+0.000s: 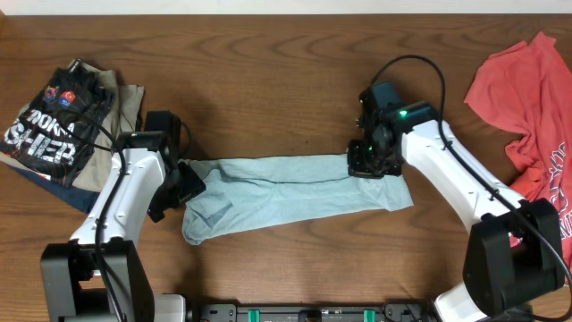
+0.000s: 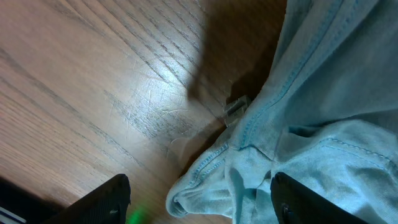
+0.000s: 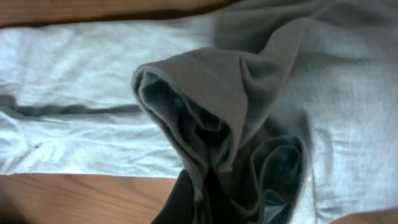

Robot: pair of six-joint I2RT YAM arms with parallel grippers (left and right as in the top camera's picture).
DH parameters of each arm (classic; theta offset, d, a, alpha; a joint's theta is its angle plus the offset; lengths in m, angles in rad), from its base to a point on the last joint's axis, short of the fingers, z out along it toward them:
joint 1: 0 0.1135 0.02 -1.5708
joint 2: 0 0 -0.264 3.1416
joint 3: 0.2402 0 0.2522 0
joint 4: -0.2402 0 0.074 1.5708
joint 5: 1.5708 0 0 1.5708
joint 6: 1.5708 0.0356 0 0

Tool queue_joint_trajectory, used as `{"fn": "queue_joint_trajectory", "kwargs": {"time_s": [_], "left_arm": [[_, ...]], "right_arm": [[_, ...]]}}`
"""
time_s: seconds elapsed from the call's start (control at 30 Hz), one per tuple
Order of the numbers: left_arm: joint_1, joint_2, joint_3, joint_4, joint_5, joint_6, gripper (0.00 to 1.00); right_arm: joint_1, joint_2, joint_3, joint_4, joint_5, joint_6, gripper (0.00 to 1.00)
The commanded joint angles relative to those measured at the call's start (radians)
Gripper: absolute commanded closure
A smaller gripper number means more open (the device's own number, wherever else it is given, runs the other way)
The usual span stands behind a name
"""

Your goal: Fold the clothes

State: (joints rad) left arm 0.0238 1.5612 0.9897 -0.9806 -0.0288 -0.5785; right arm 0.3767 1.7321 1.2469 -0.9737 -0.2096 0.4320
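The pale blue-grey T-shirt [image 1: 286, 192] lies on the table folded into a long strip running left to right. My left gripper [image 1: 185, 183] is at its left end. In the left wrist view the fingers [image 2: 202, 196] are open, wide apart, with the shirt's hemmed edge [image 2: 323, 93] lying between them. My right gripper [image 1: 371, 161] is at the strip's upper right corner. It is shut [image 3: 230, 199] on a bunched fold of the shirt [image 3: 93, 62] that rises from the jaws. A red T-shirt with white lettering [image 1: 527, 89] lies crumpled at the far right.
A stack of folded clothes [image 1: 63, 125], topped by a dark printed shirt, sits at the left edge. The wooden table [image 1: 268, 72] shows bare wood behind the strip. The right arm's cable [image 1: 420, 67] loops above the shirt.
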Motion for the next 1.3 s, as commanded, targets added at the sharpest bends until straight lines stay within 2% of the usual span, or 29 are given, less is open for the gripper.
{"fn": "queue_joint_trajectory", "kwargs": {"time_s": [0.0, 0.03, 0.07, 0.1, 0.2, 0.23, 0.3, 0.43, 0.5, 0.73, 0.87, 0.97, 1.0, 1.13, 1.2, 1.27], "left_arm": [[0.004, -0.013, -0.006, -0.005, 0.002, 0.005, 0.26], [0.004, -0.013, -0.006, -0.006, 0.002, 0.005, 0.26], [0.004, -0.013, -0.006, -0.005, 0.002, 0.005, 0.26], [0.004, -0.013, -0.006, -0.005, 0.002, 0.005, 0.26], [0.004, -0.013, -0.006, -0.005, 0.002, 0.005, 0.26], [0.004, -0.013, -0.006, -0.005, 0.002, 0.005, 0.26], [0.004, -0.013, -0.006, -0.005, 0.002, 0.005, 0.26], [0.004, -0.013, -0.006, -0.005, 0.002, 0.005, 0.26], [0.004, -0.013, -0.006, -0.005, 0.002, 0.005, 0.26], [0.004, -0.013, -0.006, -0.005, 0.002, 0.005, 0.26], [0.004, -0.013, -0.006, -0.005, 0.002, 0.005, 0.26], [0.004, -0.013, -0.006, -0.005, 0.002, 0.005, 0.26], [0.004, -0.013, -0.006, -0.005, 0.002, 0.005, 0.26], [0.004, -0.013, -0.006, -0.005, 0.002, 0.005, 0.25], [0.004, -0.013, -0.006, -0.005, 0.002, 0.005, 0.26], [0.004, -0.013, -0.006, -0.005, 0.002, 0.005, 0.26]], "right_arm": [[0.033, -0.011, -0.008, 0.018, -0.009, 0.024, 0.98], [0.042, -0.011, -0.008, 0.026, -0.018, 0.023, 0.96], [0.047, -0.011, -0.008, 0.031, -0.031, 0.023, 0.87], [0.051, -0.011, -0.008, 0.038, -0.052, 0.011, 0.84], [0.06, -0.011, -0.008, 0.039, -0.111, -0.158, 0.72], [0.06, -0.011, -0.008, 0.035, -0.084, -0.214, 0.74], [0.052, -0.011, -0.008, 0.026, 0.01, -0.223, 0.75], [0.026, -0.011, -0.008, 0.009, 0.257, -0.147, 0.69], [0.014, -0.011, -0.008, 0.008, 0.306, -0.149, 0.68], [0.002, -0.011, -0.06, 0.026, 0.29, -0.159, 0.64], [0.002, -0.011, -0.132, 0.085, 0.188, -0.206, 0.62], [0.006, -0.011, -0.19, 0.146, 0.117, -0.232, 0.64], [0.009, -0.011, -0.208, 0.163, 0.102, -0.232, 0.68], [0.011, -0.012, -0.226, 0.17, -0.021, -0.266, 0.97], [0.011, -0.013, -0.226, 0.161, -0.147, -0.348, 0.99], [0.01, -0.014, -0.225, 0.138, -0.28, -0.45, 0.96]]}}
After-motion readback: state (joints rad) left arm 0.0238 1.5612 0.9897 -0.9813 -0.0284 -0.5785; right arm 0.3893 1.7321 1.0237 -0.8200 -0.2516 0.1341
